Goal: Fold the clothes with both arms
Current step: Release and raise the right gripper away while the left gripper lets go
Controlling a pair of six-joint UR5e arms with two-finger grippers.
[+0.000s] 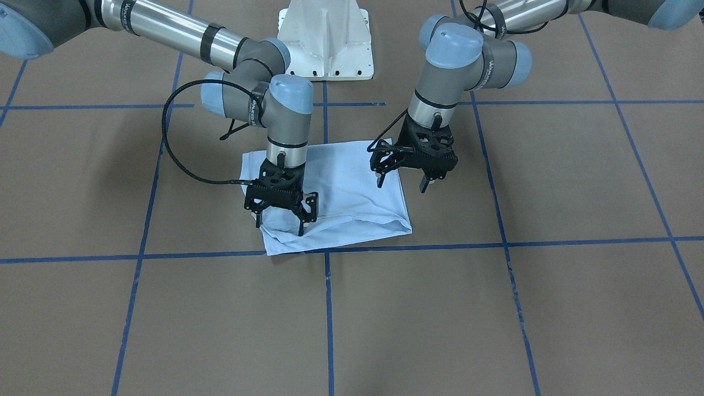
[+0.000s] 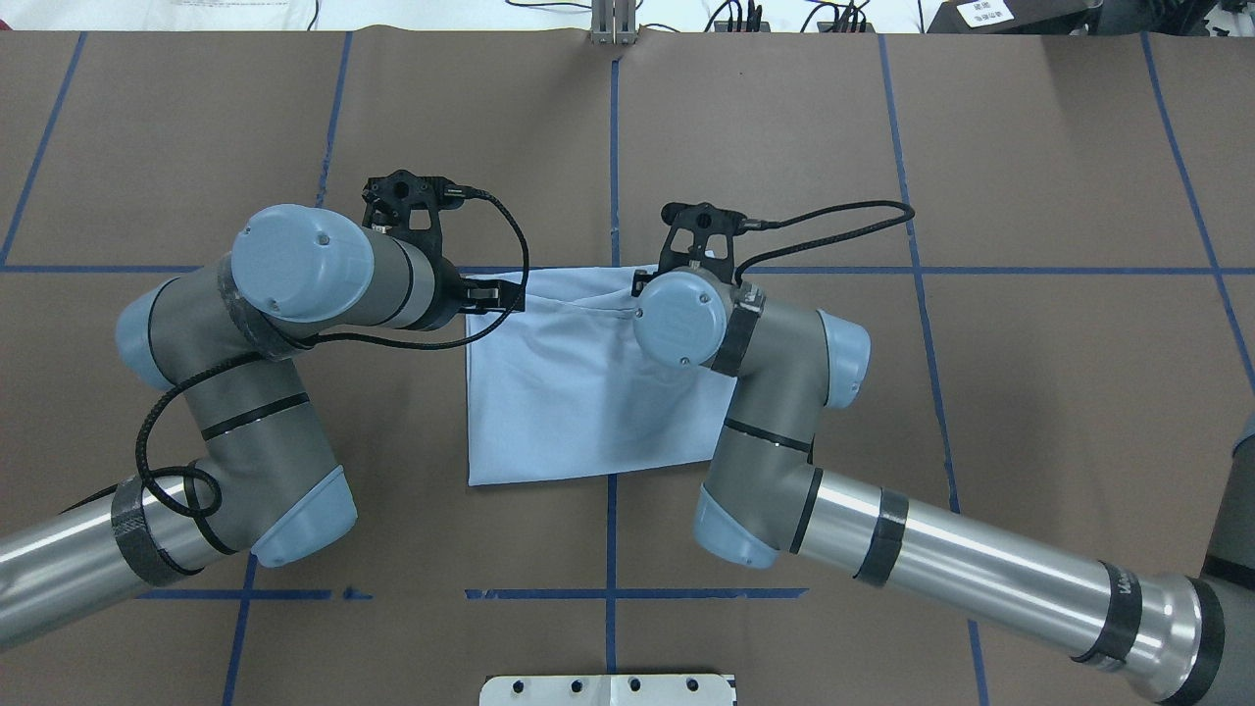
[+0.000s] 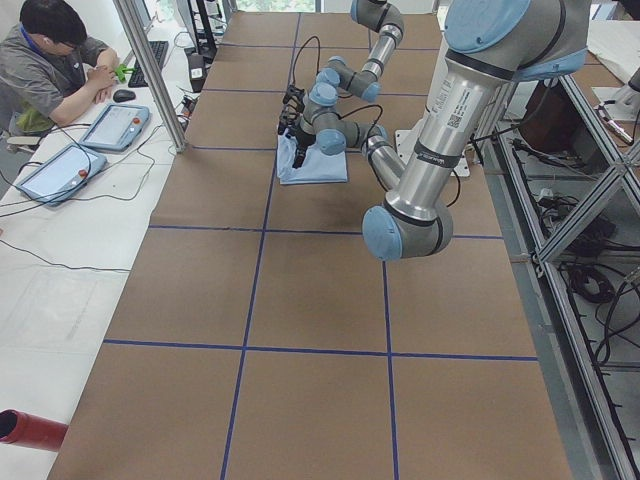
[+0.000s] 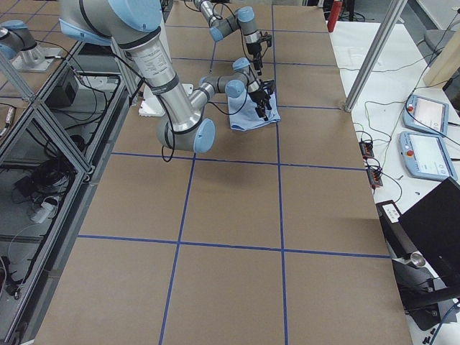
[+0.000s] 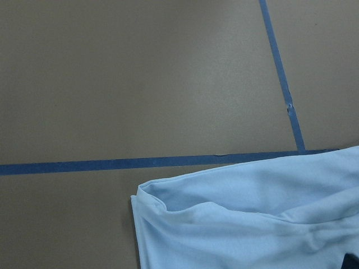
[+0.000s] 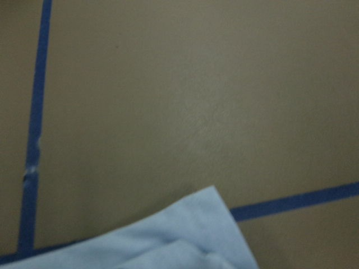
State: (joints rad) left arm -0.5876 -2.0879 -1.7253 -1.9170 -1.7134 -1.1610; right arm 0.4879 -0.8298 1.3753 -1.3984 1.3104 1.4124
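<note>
The clothes are one light blue T-shirt (image 1: pixel 344 187) folded into a rough rectangle on the brown table, also seen from overhead (image 2: pixel 578 392); its print is hidden. In the front-facing view my left gripper (image 1: pixel 401 184) hovers open over the shirt's right edge, one finger above cloth and one past it. My right gripper (image 1: pixel 279 225) stands open over the shirt's near left corner, fingertips close to the cloth and holding nothing. From overhead both grippers are mostly hidden under their wrists. The left wrist view shows a rumpled shirt corner (image 5: pixel 247 224); the right wrist view shows a flat corner (image 6: pixel 168 241).
The white pedestal base (image 1: pixel 327 49) stands behind the shirt. Blue tape lines (image 1: pixel 327 308) grid the brown tabletop. A person (image 3: pixel 50 70) sits at a side table with tablets beyond the far long edge. Metal frames and cables run along the robot's side.
</note>
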